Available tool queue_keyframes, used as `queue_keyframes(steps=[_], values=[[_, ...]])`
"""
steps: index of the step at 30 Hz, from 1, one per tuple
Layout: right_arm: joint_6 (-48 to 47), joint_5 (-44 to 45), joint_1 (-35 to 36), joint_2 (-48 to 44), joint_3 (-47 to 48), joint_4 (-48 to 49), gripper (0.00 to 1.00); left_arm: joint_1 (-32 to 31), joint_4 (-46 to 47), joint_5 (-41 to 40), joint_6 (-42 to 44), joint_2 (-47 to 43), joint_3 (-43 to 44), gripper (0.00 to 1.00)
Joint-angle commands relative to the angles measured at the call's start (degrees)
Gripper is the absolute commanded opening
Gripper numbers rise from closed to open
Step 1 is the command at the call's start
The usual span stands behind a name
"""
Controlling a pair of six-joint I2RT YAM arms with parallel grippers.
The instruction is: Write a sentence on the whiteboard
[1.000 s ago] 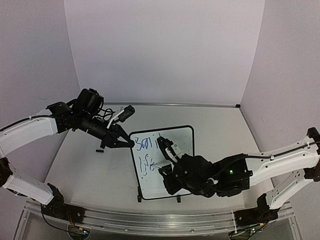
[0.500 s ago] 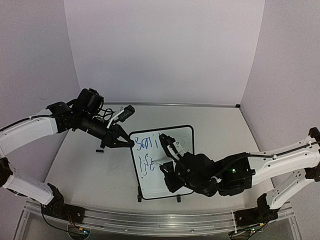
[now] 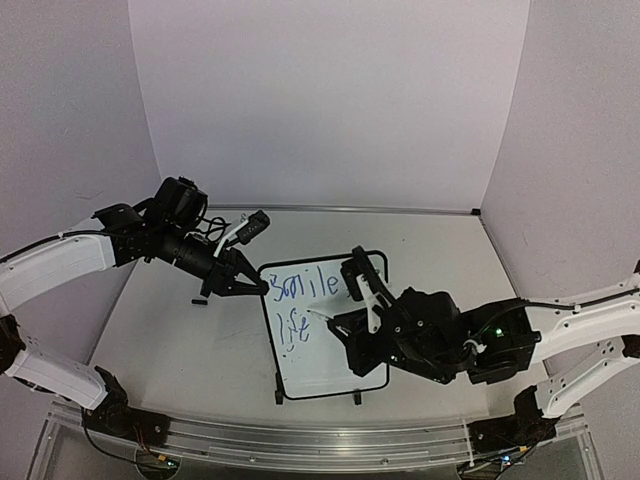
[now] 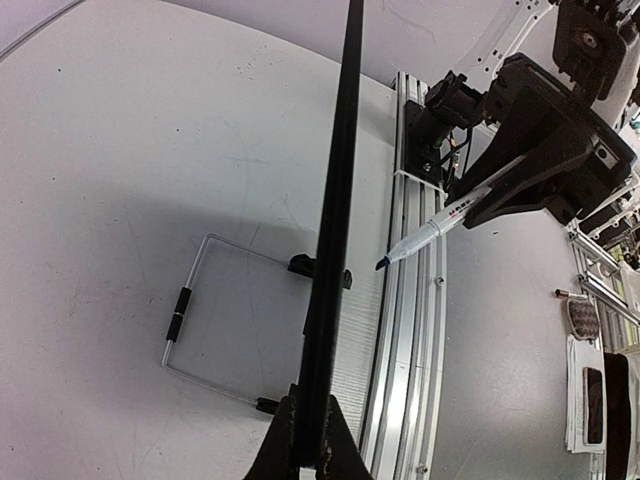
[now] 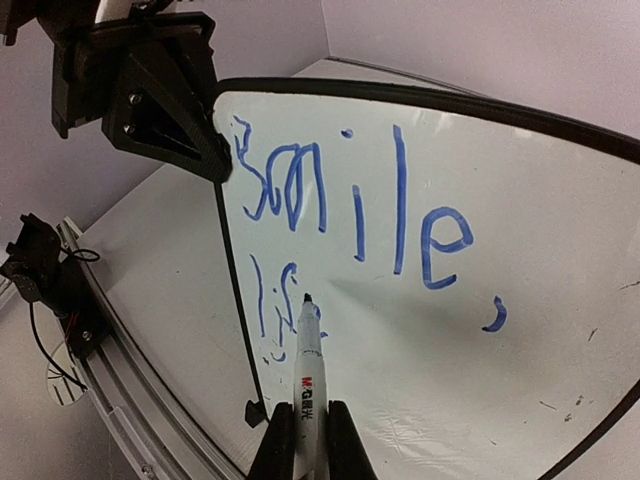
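The whiteboard (image 3: 320, 365) stands on its feet. Left gripper (image 3: 248, 285) jaws pinch its upper-left frame corner. Right gripper (image 5: 300, 440) jaws clamp the marker (image 5: 308, 370), tip at the second line of the sentence (image 5: 398, 200) on its face.

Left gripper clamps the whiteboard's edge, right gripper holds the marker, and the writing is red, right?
No: the sentence is blue, not red, as the right wrist view shows. The rest holds: the left gripper clamps the edge of the whiteboard and the right gripper holds the marker.
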Motion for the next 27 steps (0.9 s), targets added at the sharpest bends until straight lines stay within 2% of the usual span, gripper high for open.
queue_keyframes(steps=[1,15,27], values=[[-0.6,-3.7,-0.2,-3.1,-2.1,1.2,0.0,0.5,0.9,-3.7,1.2,0.0,-0.3,0.0],[2.2,-2.2,-0.2,-4.8,-2.3,-6.5,0.0,0.6,0.8,-4.2,1.2,0.3,-0.3,0.0],[-0.2,-3.5,-0.5,-3.4,-1.2,-6.5,0.0,2.6,0.7,-5.0,1.0,-1.1,-0.3,0.0]])
